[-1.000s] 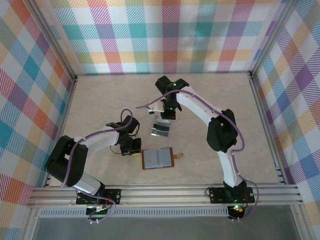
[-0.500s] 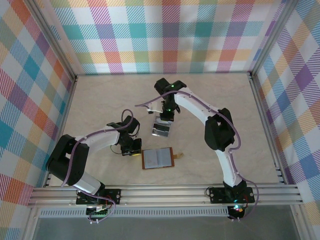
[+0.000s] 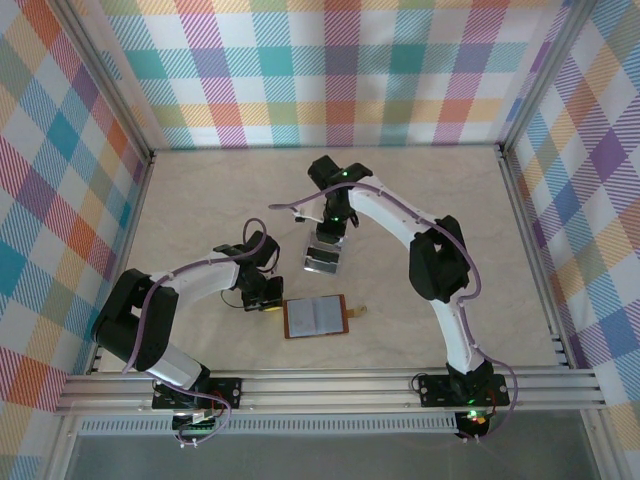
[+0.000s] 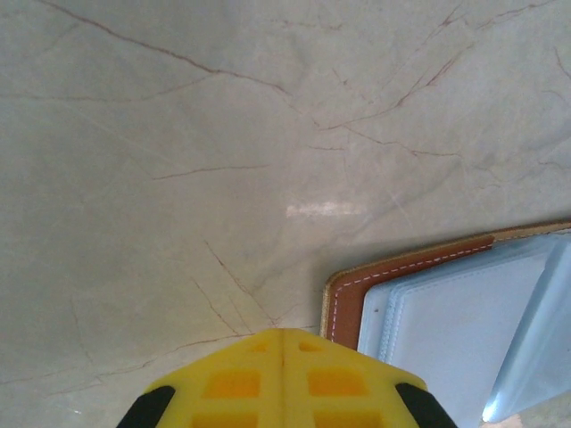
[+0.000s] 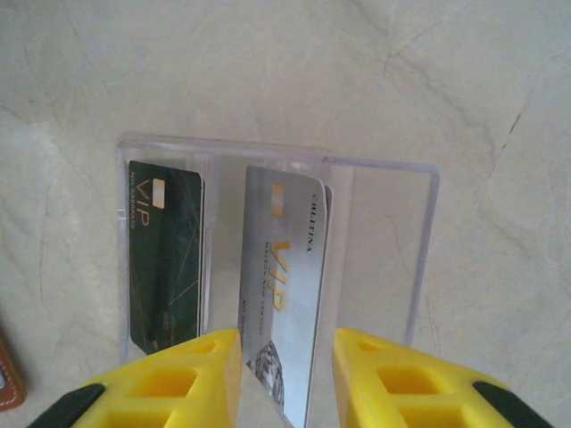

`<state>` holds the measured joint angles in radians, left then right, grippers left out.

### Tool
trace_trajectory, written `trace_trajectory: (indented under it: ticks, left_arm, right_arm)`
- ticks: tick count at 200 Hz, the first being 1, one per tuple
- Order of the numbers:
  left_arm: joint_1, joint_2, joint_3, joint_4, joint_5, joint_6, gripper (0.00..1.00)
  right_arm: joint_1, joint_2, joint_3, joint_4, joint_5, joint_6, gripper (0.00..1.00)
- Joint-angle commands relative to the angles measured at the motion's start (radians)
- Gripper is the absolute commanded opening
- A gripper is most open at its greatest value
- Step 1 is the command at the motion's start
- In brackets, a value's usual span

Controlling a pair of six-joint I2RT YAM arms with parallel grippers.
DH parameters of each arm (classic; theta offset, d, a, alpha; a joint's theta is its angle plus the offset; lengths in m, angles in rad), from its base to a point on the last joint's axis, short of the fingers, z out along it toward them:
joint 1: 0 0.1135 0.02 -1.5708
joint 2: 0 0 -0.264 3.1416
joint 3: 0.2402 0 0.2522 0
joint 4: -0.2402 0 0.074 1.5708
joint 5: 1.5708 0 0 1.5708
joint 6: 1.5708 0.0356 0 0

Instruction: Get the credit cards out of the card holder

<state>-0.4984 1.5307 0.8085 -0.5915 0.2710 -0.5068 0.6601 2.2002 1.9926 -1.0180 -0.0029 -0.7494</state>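
Note:
The card holder (image 3: 316,316) lies open on the table, brown leather with grey-blue pockets (image 4: 446,321). My left gripper (image 4: 284,334) is shut, its tips on the table just left of the holder's corner (image 3: 268,300). Two credit cards show in the right wrist view. A dark green one (image 5: 165,250) stands in a clear plastic tray (image 5: 428,223). A silver one (image 5: 285,267) leans tilted in that tray, with another card's edge just behind it. My right gripper (image 5: 287,343) is open over the tray (image 3: 328,240), and the silver card's near end rises between its fingers.
The clear tray (image 3: 322,258) sits just beyond the holder, near the table's middle. The holder's small strap tab (image 3: 360,311) sticks out to its right. Checked walls and metal rails (image 3: 320,385) enclose the pale marbled table.
My right gripper's jaws have parted from shut and released the silver card over the clear tray. The left arm and the card holder have not moved.

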Motion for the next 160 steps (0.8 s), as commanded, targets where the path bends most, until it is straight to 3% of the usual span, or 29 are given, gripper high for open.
trace_trajectory:
  ticks: [1, 41, 93, 160]
  left_arm:
    - [0.012, 0.019, 0.016, 0.009, 0.017, 0.012, 0.06]
    - [0.012, 0.025, 0.02, 0.013, 0.023, 0.015, 0.06]
    - [0.012, 0.027, 0.024, 0.011, 0.026, 0.018, 0.06]
    - [0.012, 0.025, 0.032, -0.001, 0.023, 0.027, 0.06]
  right_arm:
    - [-0.007, -0.064, -0.056, 0.103, 0.002, 0.094, 0.34]
    - [-0.007, -0.086, -0.148, 0.241, 0.092, 0.16, 0.35]
    - [-0.005, -0.152, -0.215, 0.301, 0.039, 0.172, 0.35]
    - [-0.005, -0.117, -0.227, 0.351, 0.131, 0.183, 0.35]
